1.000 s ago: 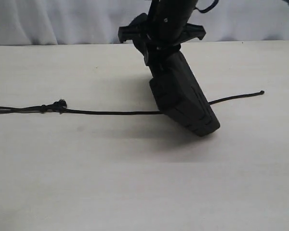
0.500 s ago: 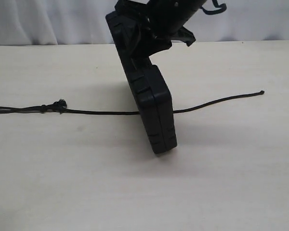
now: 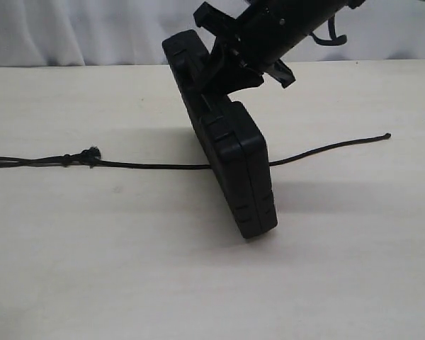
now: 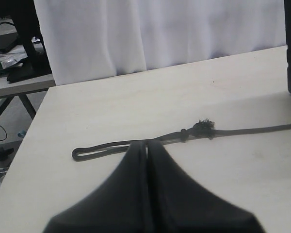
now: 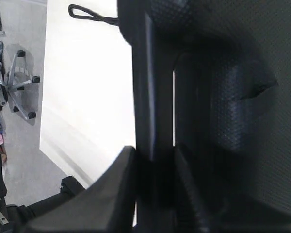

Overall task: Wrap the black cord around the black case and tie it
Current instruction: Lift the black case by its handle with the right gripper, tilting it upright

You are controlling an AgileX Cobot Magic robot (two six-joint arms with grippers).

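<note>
The black case (image 3: 234, 163) stands on its lower corner on the table (image 3: 127, 269), leaning with its top toward the back left. My right gripper (image 3: 223, 67) is shut on its handle bar (image 5: 153, 97) from above. The black cord (image 3: 149, 166) lies left to right across the table and passes behind the case's lower part. It has a frayed knot (image 3: 91, 156) at the left and a free end (image 3: 387, 135) at the right. My left gripper (image 4: 146, 144) does not show in the exterior view. It is shut on nothing, above the table.
A white curtain (image 3: 71, 28) hangs behind the table's far edge. Past the table's left end stand a side table with clutter (image 4: 14, 63) and an office chair (image 5: 19, 82) on the floor.
The right gripper has swung the case from leaning toward the front right to a steeper stand, its bottom now nearer the front. The cord's right part stayed put. The left end stayed put.
</note>
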